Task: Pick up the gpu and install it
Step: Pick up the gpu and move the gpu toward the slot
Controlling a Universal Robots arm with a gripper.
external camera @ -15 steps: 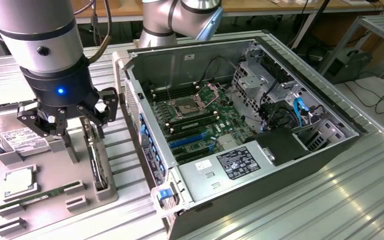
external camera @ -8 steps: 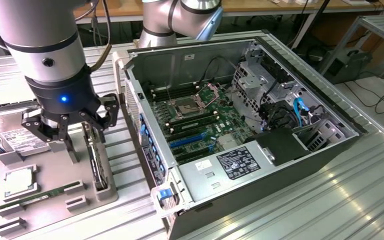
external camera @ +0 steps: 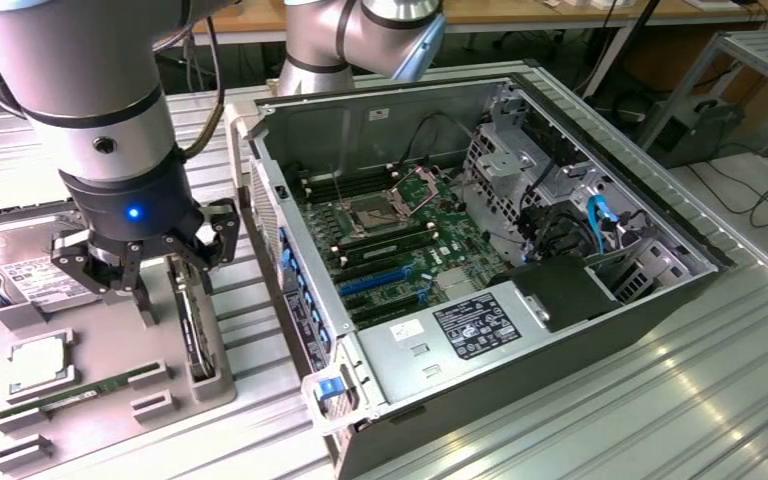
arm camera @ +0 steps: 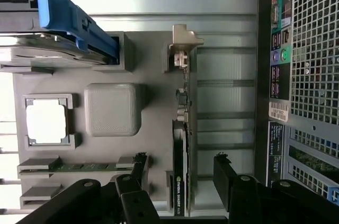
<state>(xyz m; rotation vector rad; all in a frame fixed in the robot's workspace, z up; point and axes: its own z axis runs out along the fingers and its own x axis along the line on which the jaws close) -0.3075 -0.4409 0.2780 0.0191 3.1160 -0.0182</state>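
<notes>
Now: claw [arm camera: 180,156] open, straddling gpu [arm camera: 180,123] upright in grey tray [arm camera: 153,70]; NVIDIA lettering on card edge.

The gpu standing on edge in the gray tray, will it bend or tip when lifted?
The gpu is probably stiff: a flat board with a metal bracket. Thin and on edge in the tray, it could tilt once lifted out. Exposed components suggest fragility.

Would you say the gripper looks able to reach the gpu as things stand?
Probably yes: the open gripper hangs right over the gpu, straddling it, and nothing lies between them.
</notes>
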